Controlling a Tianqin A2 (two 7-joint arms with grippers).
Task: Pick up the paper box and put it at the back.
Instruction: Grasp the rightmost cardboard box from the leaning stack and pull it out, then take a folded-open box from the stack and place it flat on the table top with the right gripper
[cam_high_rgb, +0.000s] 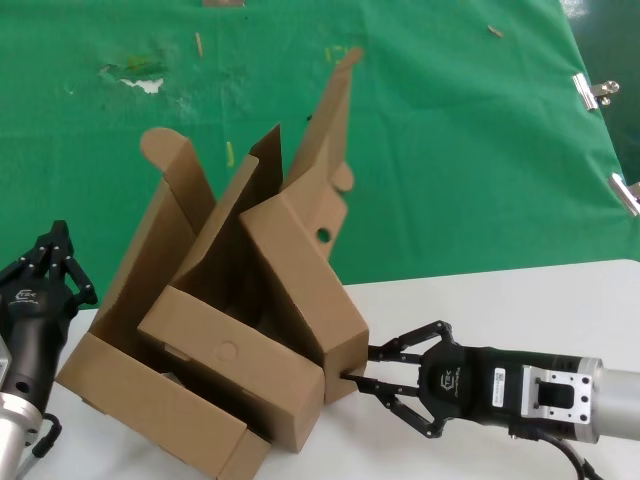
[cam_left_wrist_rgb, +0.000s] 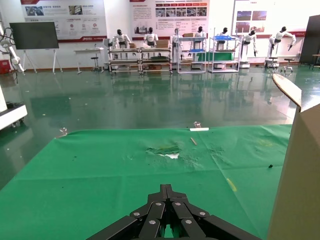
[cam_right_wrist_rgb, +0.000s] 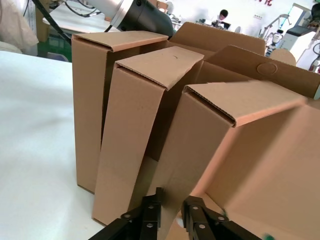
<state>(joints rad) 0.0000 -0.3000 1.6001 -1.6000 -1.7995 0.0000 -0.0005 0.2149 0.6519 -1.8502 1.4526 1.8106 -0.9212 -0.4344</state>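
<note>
Jaws of the right gripper (cam_high_rgb: 362, 382) pinch the near bottom corner of the paper box (cam_high_rgb: 300, 300), which is tipped up on the white surface (cam_high_rgb: 520, 310). Grasping seems done; next comes lifting toward twelve o'clock onto the green sheet (cam_high_rgb: 450, 130). Left gripper (cam_high_rgb: 55, 262) waits at nine o'clock, jaws pressed together.

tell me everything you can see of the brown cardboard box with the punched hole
The shallow brown corrugated-cardboard box with a small punched round hole stands tilted at the right of three nested brown boxes, leaning on the middle embossed-circle box. Its lid flap rises open over the green fabric sheet, rounded ear showing. Its lower corner rests on the white tabletop. The right gripper pinches that corner wall, one finger inside, one outside.
</note>
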